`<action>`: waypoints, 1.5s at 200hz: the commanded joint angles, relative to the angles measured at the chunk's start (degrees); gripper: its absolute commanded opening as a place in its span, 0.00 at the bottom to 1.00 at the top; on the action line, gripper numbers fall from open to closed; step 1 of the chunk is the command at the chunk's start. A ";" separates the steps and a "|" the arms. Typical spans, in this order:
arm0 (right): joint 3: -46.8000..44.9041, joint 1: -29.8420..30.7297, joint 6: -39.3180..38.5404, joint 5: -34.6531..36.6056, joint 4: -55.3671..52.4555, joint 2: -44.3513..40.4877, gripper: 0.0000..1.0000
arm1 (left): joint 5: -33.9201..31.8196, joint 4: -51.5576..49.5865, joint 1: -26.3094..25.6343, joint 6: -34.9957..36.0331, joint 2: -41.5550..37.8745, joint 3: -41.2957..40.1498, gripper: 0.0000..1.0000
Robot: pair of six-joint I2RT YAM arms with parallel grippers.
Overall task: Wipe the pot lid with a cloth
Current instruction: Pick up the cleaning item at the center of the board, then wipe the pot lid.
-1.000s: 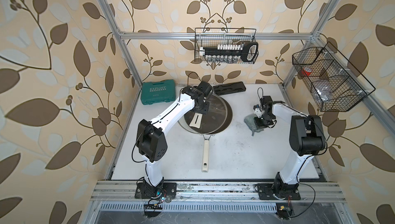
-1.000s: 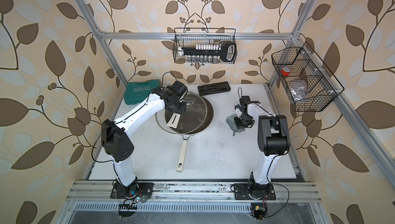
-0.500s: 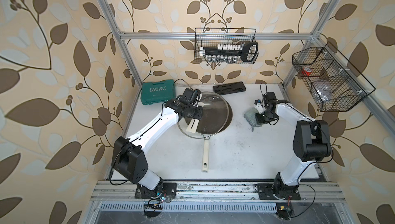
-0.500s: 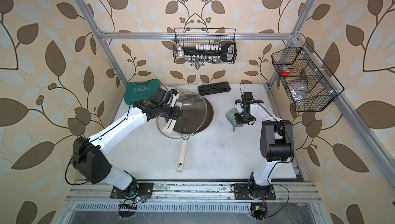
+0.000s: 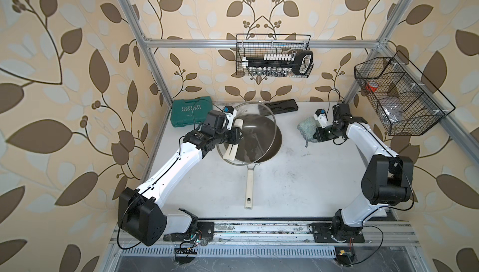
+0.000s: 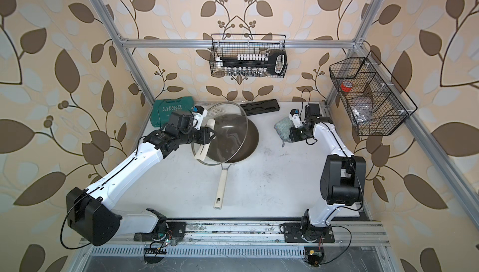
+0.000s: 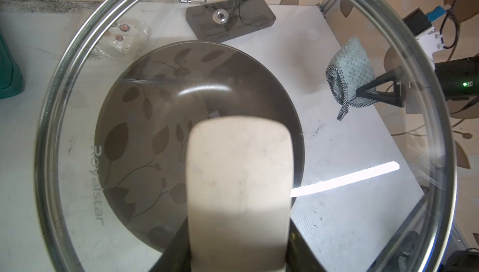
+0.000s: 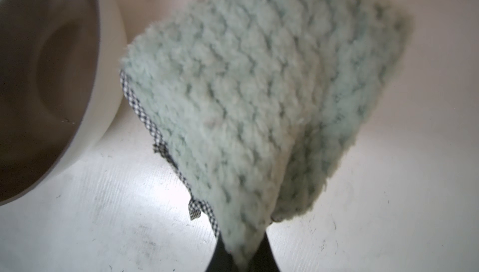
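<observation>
Over in the far-left corner of the bench (image 5: 298,180) the green tool case (image 5: 190,113) sits out of play, and just right of it the left hand (image 5: 236,136) is clamped tight across the cream handle (image 5: 231,151) of the pot lid (image 5: 255,117). And look at that, the lid no longer lies flat on the frying pan (image 6: 252,141)! A second ago it covered the pan; now it has been lifted and tilted, left of centre toward the far edge, its glass face turned partly to the right side of the bench. Whether its lower rim still touches the pan, I can't tell. Moving right across open bench, the cloth (image 5: 307,127) has come up too: it was lower and nearer mid-bench, and now it hangs close to the far-right corner, pinched fast in the right hand (image 5: 314,135), a folded mint pad with checked trim dangling. Lid and cloth are still well apart. To my eye the set-up is under way and the wiping proper hasn't begun: the cloth has to cross that gap and meet the glass.
</observation>
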 commanded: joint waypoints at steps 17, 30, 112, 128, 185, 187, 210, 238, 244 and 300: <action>6.42 -1.83 -3.51 -15.70 -5.83 -2.91 0.00 | 8.36 19.99 1.42 -2.07 -5.35 1.70 0.00; 7.48 -2.24 -3.88 -19.91 -6.21 -3.66 0.00 | 10.86 22.65 2.01 -3.06 -5.35 0.98 0.00; 15.64 -2.36 -5.07 -42.28 -10.08 -4.41 0.00 | 21.76 43.98 6.30 -12.04 -4.65 -4.74 0.00; 16.43 -2.35 -4.52 -47.06 -10.09 -4.07 0.00 | 23.53 50.58 7.54 -15.64 -4.10 -6.52 0.00; 18.77 -1.30 2.85 -59.50 -5.30 -2.98 0.00 | 28.08 65.70 9.51 -25.61 0.39 -6.62 0.00; 18.77 -1.25 3.01 -59.54 -5.08 -2.99 0.00 | 28.17 65.98 9.51 -25.87 0.59 -6.51 0.00; 18.71 1.06 6.06 -59.23 -1.53 -3.52 0.00 | 28.78 71.21 9.51 -29.77 3.06 -5.75 0.00; 18.22 4.28 12.62 -59.39 5.71 -3.39 0.00 | 29.27 76.76 9.46 -34.67 6.02 -4.85 0.00; 17.98 4.94 14.33 -59.30 7.81 -3.35 0.00 | 29.42 77.49 9.43 -35.37 6.45 -4.78 0.00; 18.09 12.01 20.15 -57.31 16.27 0.24 0.00 | 29.16 77.50 9.25 -35.46 5.78 -5.35 0.00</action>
